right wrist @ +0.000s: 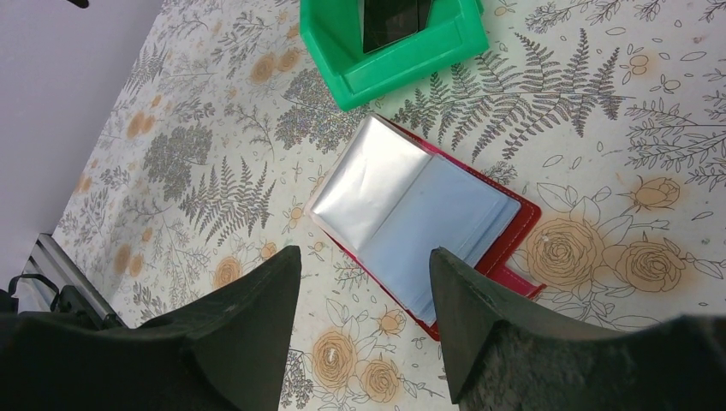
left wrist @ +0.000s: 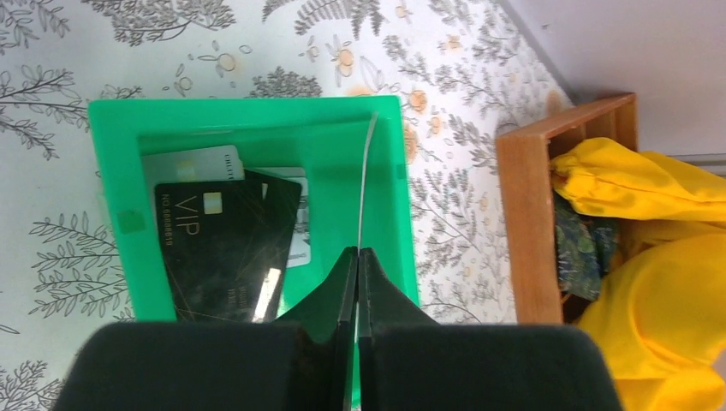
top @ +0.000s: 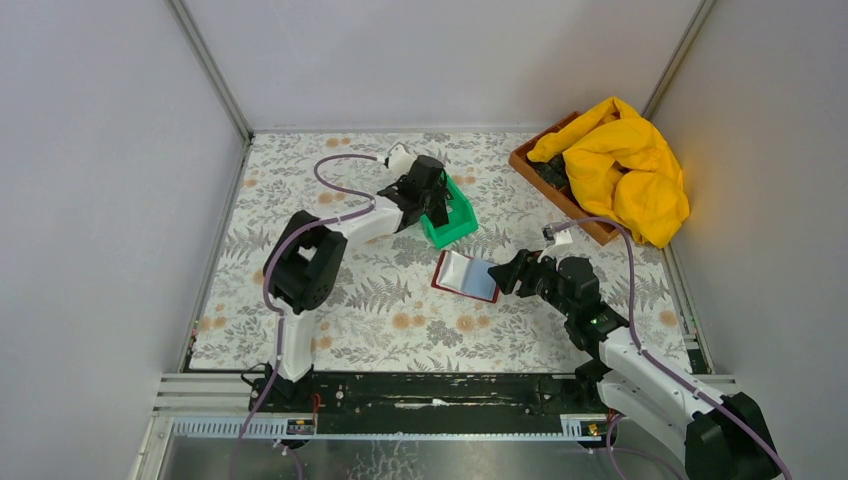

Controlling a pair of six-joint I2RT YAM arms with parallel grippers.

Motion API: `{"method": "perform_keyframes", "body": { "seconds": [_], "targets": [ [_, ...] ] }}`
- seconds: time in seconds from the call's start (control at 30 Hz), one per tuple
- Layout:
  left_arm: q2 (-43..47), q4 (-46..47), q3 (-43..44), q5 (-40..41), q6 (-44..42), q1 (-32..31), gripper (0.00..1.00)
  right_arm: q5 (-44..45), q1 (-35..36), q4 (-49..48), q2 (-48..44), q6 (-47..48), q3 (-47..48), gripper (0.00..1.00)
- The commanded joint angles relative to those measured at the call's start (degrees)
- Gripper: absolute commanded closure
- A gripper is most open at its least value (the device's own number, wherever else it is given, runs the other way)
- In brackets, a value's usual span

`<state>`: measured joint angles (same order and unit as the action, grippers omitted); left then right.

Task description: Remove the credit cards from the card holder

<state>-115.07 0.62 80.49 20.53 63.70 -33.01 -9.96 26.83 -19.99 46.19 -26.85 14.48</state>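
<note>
— Firstly, the left side: status of the left gripper?
— Jaws pressed together on a thin pale card, which is seen edge-on and held above the green bin. That position suits a release into the bin, which appears to be the drop point. A black VIP card lies inside, overlapping a grey card.
— And the card holder?
— Flat on the table, near the bin on its near, slightly right side, spread open with its pale sleeves facing up. Whether any sleeve holds a card cannot be told; one page shows only a silvery sheen.
— The right gripper?
— Jaws wide apart, holding nothing, poised at the holder's right edge, probably to steady it or draw the next card.
— Far right?
— A wooden tray with a yellow cloth, well apart and not involved.
</note>
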Motion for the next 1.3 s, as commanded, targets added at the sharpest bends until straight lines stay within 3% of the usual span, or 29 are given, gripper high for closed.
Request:
{"method": "perform_keyframes", "body": {
  "seconds": [0.0, 0.3, 0.53, 0.83, 1.07, 1.2, 1.23, 1.27],
  "targets": [
    [-2.8, -6.6, 3.3, 2.5, 2.0, 0.0, 1.0, -0.2, -0.1, -3.3, -0.6, 0.0, 0.2, 0.36],
    [-5.5, -8.5, 4.9, 2.9, 3.3, -0.1, 1.0, -1.0, -0.2, -4.4, 1.2, -0.2, 0.4, 0.36],
    [-5.3, -8.4, 4.9, 2.5, 4.1, -0.1, 0.83, -1.0, -0.2, -4.4, 1.7, 0.0, 0.4, 0.36],
    [1.6, -7.9, 0.8, 4.7, 2.4, -0.5, 0.81, -1.0, -0.1, -4.5, 2.2, 0.1, 0.5, 0.36],
    [8.9, -5.1, -3.9, 9.0, -3.5, -3.5, 0.61, 0.9, -0.1, -2.8, 2.7, 0.1, 1.0, 0.37],
    [14.2, 5.4, -11.0, 8.1, -13.9, -7.7, 0.55, 3.0, -0.2, -0.9, 4.5, -0.1, 1.9, 0.48],
    [15.5, 8.6, -13.1, 7.7, -16.6, -9.0, 0.55, 3.4, -0.2, -0.7, 4.9, -0.2, 2.0, 0.56],
    [16.7, 11.4, -15.5, 7.1, -19.2, -10.4, 0.58, 4.0, -0.2, -0.1, 5.3, -0.3, 2.3, 0.72]
  ]
}}
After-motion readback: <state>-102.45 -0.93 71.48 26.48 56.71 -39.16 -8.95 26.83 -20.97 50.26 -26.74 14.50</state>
